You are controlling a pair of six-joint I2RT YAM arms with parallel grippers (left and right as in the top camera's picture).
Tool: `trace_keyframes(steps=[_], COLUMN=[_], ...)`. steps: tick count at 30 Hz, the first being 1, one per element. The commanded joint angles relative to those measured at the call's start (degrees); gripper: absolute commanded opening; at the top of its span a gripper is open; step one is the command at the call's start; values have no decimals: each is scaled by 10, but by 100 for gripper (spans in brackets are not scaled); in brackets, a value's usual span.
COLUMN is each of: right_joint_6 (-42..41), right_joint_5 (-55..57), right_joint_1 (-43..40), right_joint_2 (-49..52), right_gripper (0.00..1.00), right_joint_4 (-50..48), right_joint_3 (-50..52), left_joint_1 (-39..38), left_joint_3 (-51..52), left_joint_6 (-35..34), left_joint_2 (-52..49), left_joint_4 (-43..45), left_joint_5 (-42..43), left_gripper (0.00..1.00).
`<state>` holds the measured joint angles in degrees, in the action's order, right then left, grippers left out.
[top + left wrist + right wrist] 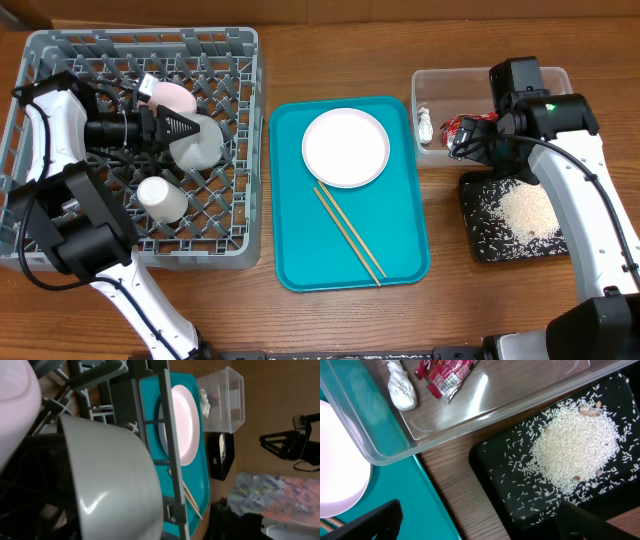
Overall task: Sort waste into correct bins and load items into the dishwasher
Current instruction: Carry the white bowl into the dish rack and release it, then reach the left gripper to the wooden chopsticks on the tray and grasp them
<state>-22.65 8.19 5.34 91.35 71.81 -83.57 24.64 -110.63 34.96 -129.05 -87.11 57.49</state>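
My left gripper [188, 127] is inside the grey dish rack [240, 60], opening at the rim of the pale grey-green bowl [205, 145], which fills the left wrist view [110, 475]. The pink bowl [172, 97] and white cup [162, 198] sit in the rack. The white plate [345, 147] and chopsticks [350, 236] lie on the teal tray [300, 250]. The wrapper [442, 375] and tissue [400, 385] lie in the clear tub [440, 78]. Rice [575, 445] is piled in the black tray [480, 245]. My right gripper [480, 510] is open and empty above the tub's front edge.
The rack fills the table's left side, the teal tray the middle, the tub and black tray the right. A strip of bare wood [460, 475] runs between the teal tray and the black tray. My right arm [590, 190] reaches over the black tray.
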Motion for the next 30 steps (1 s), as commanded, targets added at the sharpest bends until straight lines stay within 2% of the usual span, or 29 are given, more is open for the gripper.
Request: trace_keyframes(steps=[1, 4, 5, 6, 9, 14, 22, 25, 28, 30], right_joint_6=[1, 2, 2, 1, 2, 2, 2, 1, -4, -16], right_joint_5=[8, 8, 8, 8, 8, 8, 8, 8, 8, 7], right_joint_1=[0, 0, 0, 0, 0, 0, 0, 0, -2, -10], right_joint_2=[-12, -12, -12, -12, -12, -12, -12, -12, -12, -12], right_gripper=[100, 100, 100, 100, 100, 100, 100, 100, 100, 100], right_joint_4=[-1, -1, -1, -1, -1, -1, 0, 0, 3, 5], right_joint_3=[-16, -16, -16, -16, -16, -16, -16, -16, -16, -16], left_joint_1=[2, -3, -6, -10, -25, -65, -107, -147, -195, -228], left_joint_3=[-54, -81, -87, -93, -94, -94, -94, -94, -94, -94], left_joint_6=[7, 6, 3, -6, -26, -107, -141, -167, -225, -294], left_joint_2=[30, 61, 71, 88, 124, 160, 160, 160, 160, 160], left_joint_4=[-13, -16, -16, -14, -2, 28, 28, 32, 32, 28], left_joint_5=[-7, -7, -9, -15, -54, -198, -209, -247, -306, -327], left_gripper=[72, 81, 88, 100, 100, 100, 100, 100, 100, 100])
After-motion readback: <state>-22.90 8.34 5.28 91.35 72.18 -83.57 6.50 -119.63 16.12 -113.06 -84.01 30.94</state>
